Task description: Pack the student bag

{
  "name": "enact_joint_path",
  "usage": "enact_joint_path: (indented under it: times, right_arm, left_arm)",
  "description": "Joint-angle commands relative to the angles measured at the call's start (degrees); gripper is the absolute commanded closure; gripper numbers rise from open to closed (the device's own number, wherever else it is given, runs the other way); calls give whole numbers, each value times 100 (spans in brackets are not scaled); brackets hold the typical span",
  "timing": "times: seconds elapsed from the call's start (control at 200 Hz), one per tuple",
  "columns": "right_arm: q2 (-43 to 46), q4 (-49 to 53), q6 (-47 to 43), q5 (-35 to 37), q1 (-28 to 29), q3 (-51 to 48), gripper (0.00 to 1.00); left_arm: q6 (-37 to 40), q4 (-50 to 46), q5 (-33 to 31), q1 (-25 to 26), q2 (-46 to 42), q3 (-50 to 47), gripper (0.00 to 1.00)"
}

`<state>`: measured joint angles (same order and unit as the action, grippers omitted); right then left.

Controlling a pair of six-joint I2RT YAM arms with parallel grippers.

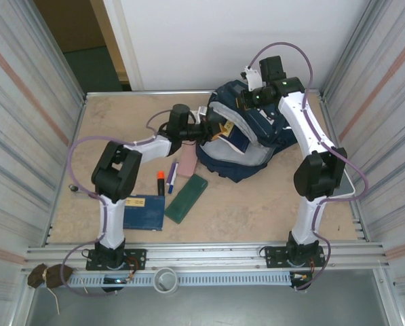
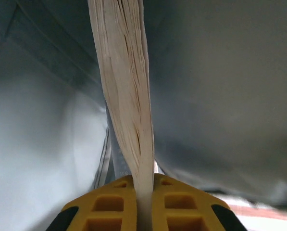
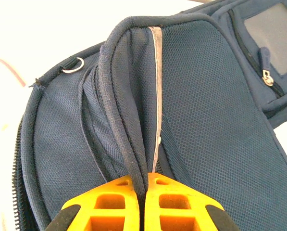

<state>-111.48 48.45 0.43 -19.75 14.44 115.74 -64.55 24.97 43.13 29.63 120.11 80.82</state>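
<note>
- The left gripper (image 2: 144, 192) is clenched on the page edge of a thick book (image 2: 126, 96). In its wrist view the white pages stand upright between the yellow fingers and run toward 12 o'clock. Grey lining is on both sides, so I judge the book is already partly inside.
- The right gripper (image 3: 144, 187) is pinched shut on a fold of navy mesh and piping at the rim of the student bag (image 3: 205, 120) and holds the mouth lifted.
- In the top view the student bag lies at the far part of the counter (image 1: 270, 210), about 1 o'clock from its middle. Its mouth is turned toward 9 o'clock, where the left arm enters.
- The step in hand, as I judge it, is to slide the book deep into the main compartment. To do it well, push along the plane of the book, not across it, so the pages do not bend or catch the lining. The right gripper should hold the rim high and steady, and the left should release only when the book rests at the bottom.
- At 7 to 8 o'clock, beside the left arm, lie a dark blue notebook (image 1: 143, 212), a green case (image 1: 186, 198) and an orange marker (image 1: 161, 182).
</note>
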Motion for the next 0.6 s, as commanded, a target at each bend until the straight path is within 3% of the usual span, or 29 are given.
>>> enact_joint_path:
  times: [0.0,0.055,0.145,0.25,0.371,0.596]
  right_arm:
    - [28,-429,120,-612,6,352,100]
    - [18,-412,89,-605,7,337,100]
    - [42,-381,5,-476,-16,219,100]
    - [114,-419,-42,-390,-70,-35,100]
    - [211,-558,-45,-387,-168,-353,100]
    - [258,-787,-59,-240,-231,-920,100]
  left_arm:
    - [76,77,-393,108,660,876,100]
    - [13,27,-545,137,1057,1321,94]
    - [-44,-134,-623,142,1591,1910,76]
    - [307,-502,-587,123,1516,1892,54]
    - [854,-745,-636,98,627,1021,42]
    - [1737,-1416,-824,-220,-1594,-1093,33]
